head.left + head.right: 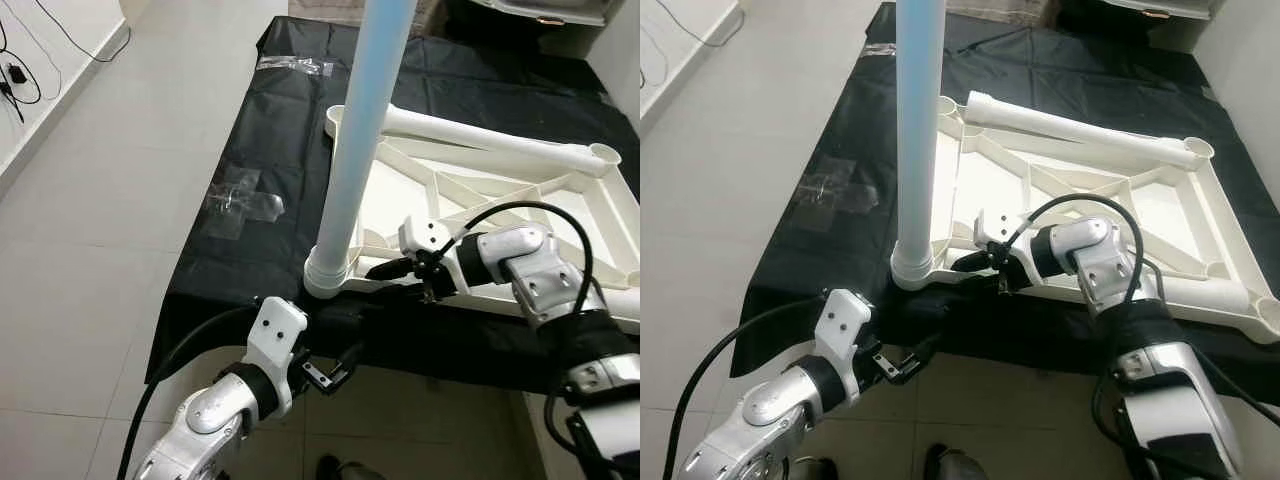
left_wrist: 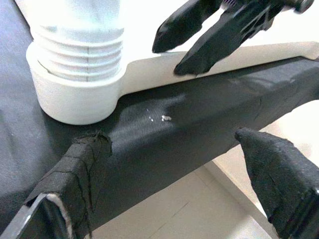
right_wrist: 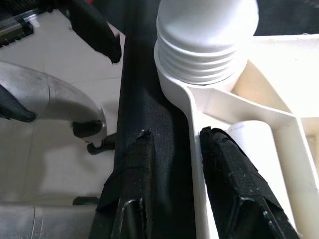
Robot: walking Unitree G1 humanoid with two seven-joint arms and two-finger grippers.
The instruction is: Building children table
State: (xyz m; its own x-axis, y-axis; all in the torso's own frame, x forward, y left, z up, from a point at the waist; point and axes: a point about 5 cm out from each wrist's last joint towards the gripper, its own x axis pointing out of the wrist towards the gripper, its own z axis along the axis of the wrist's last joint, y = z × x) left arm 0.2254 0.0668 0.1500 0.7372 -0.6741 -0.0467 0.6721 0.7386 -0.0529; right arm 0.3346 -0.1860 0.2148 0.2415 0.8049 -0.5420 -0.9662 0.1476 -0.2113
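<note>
This looks like a room in a home, set up for putting furniture together. The floor [image 1: 110, 190] is laid with large pale glossy tiles, and a white skirting runs along the wall [image 1: 55, 85], where black cables [image 1: 20, 75] trail down to a plug. A low surface draped in black cloth [image 1: 270, 150] holds an upturned white plastic table frame [image 1: 1090, 190] with one pale blue leg [image 1: 365, 130] screwed in, and strips of clear tape are stuck to the cloth beside it.
</note>
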